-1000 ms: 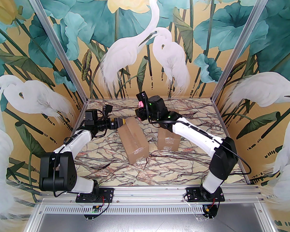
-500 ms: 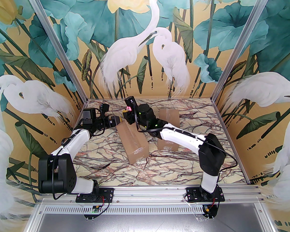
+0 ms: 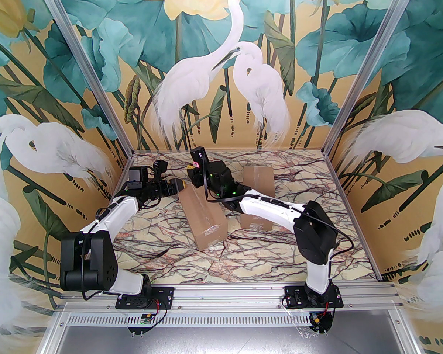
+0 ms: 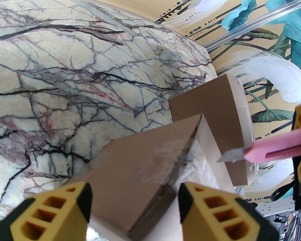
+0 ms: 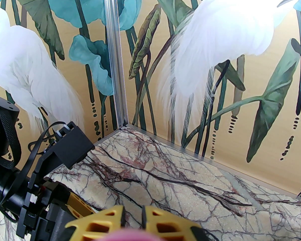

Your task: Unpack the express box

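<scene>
**Asker:** Where is your left gripper?

**Robot:** My left gripper lies level at the far end of the express box. Its yellow fingers stand apart, one on each side of that end, right up against the cardboard. Whether they press on it I cannot tell.

**Asker:** And the right one?

**Robot:** My right gripper is closed narrow on a pink utility knife and hangs above that same far end. The blade is out, its tip close beside the box's upper edge. My left wrist view seems to show a small gap between tip and cardboard, but I cannot be sure of it.

**Asker:** How does the box lie?

**Robot:** The express box rests flat on the marble surface, its long side running away from me at a slight angle. Its flaps are closed, with clear tape along the top seam.

**Asker:** Anything around it?

**Robot:** A second box stands to the right of the express box with a gap between them, its top closed too. My right arm crosses over it on the way to the express box's far end.
</scene>
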{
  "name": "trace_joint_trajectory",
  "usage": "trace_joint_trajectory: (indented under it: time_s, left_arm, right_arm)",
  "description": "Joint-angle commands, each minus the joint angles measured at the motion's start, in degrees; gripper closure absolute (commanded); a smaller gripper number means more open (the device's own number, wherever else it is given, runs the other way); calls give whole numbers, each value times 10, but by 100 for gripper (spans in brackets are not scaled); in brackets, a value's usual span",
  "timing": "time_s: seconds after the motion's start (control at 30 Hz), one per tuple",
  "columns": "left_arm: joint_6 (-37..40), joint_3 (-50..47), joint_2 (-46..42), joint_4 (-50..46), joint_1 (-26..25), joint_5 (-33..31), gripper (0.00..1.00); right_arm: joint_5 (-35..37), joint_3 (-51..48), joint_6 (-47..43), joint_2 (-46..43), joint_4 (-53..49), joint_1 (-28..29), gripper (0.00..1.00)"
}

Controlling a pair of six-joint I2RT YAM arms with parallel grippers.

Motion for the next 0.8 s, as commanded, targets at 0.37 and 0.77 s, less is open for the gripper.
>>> trace_joint_trajectory:
  time_s: [0.37, 0.77]
  left_arm:
    - [5, -4, 24, -35, -14, -24, 43]
    - [6, -2, 29, -40, -16, -28, 46]
  right_arm:
    - [32, 23, 23, 29, 6, 18, 100]
    - [55, 38, 11, 51, 1, 19, 100]
